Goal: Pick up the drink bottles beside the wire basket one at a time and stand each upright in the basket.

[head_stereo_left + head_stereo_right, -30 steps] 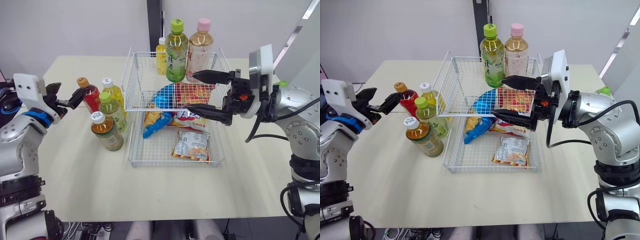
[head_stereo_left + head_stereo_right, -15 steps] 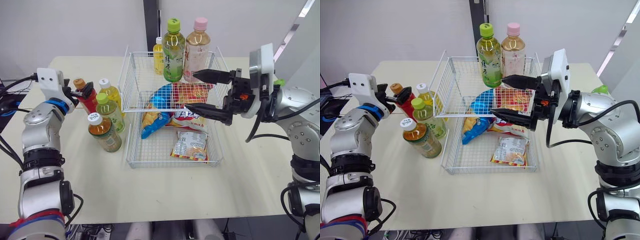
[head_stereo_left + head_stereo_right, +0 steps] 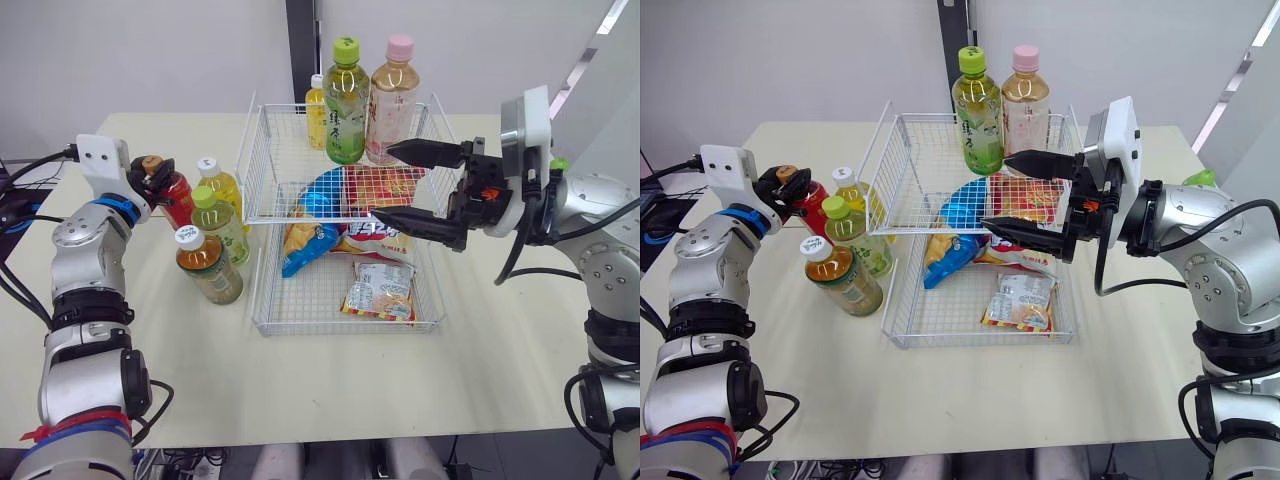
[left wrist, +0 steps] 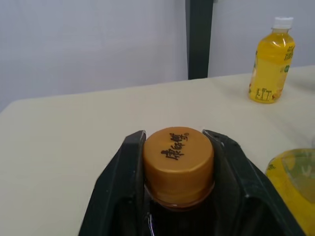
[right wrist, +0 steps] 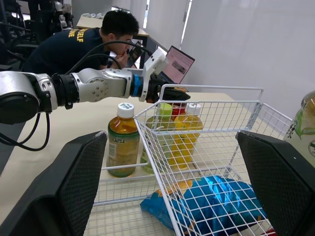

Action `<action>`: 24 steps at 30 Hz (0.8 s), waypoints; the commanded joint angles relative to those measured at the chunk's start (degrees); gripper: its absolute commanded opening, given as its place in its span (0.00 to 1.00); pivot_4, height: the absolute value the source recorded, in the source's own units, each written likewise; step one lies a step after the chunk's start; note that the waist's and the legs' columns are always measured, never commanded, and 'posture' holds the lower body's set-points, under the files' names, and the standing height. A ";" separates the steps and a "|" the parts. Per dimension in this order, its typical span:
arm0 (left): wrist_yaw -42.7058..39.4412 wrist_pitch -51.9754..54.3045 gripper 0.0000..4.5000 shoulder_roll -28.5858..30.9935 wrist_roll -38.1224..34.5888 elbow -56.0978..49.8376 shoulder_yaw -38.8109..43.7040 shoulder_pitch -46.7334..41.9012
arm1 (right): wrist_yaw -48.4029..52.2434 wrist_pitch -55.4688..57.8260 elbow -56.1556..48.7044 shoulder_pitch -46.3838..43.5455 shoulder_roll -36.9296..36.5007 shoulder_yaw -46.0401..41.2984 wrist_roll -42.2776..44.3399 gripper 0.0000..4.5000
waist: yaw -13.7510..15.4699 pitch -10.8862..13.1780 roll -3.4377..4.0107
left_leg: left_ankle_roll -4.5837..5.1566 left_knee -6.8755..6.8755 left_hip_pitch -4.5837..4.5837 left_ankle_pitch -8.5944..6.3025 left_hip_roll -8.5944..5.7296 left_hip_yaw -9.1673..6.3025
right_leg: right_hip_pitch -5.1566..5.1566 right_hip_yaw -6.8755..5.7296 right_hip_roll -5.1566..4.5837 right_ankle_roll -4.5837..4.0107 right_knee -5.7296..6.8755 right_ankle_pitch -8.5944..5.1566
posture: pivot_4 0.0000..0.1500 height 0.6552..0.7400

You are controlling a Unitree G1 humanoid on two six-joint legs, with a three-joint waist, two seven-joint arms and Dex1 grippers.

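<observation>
A red drink bottle [image 3: 175, 196] with a brown cap [image 4: 178, 164] stands upright on the table, left of the wire basket [image 3: 340, 328]. My left gripper [image 3: 151, 173] is shut on that cap, a finger pressed to each side. Close by stand a yellow bottle [image 3: 226, 186], a green-capped bottle [image 3: 224, 226] and a brown tea bottle [image 3: 209, 267]. A green tea bottle [image 3: 346, 105] and a pink-capped bottle [image 3: 392, 98] stand upright at the basket's far end. My right gripper [image 3: 383, 182] hovers open over the basket, holding nothing.
Snack bags [image 3: 380, 290] and a blue bag [image 3: 308, 242] lie in the basket. A small yellow bottle [image 3: 319, 112] stands at its far left corner; I cannot tell whether inside or behind. A seated person [image 5: 78, 42] with a laptop is beyond the table's left side.
My left gripper moved in from the left and closed onto the red bottle's cap. The right arm and the bottles have stayed put.
</observation>
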 commanded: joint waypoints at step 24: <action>-34.71 29.88 0.31 22.26 -7.87 -4.61 -7.11 -36.72 | -0.36 -0.16 0.01 -2.63 -1.02 -3.01 3.02 1.00 | 0.36 0.08 -0.16 | -0.01 0.12 -0.66 0.01 -0.02 0.16 | -0.72 0.06 0.06 0.06 0.06 0.11 | 1.00 1.00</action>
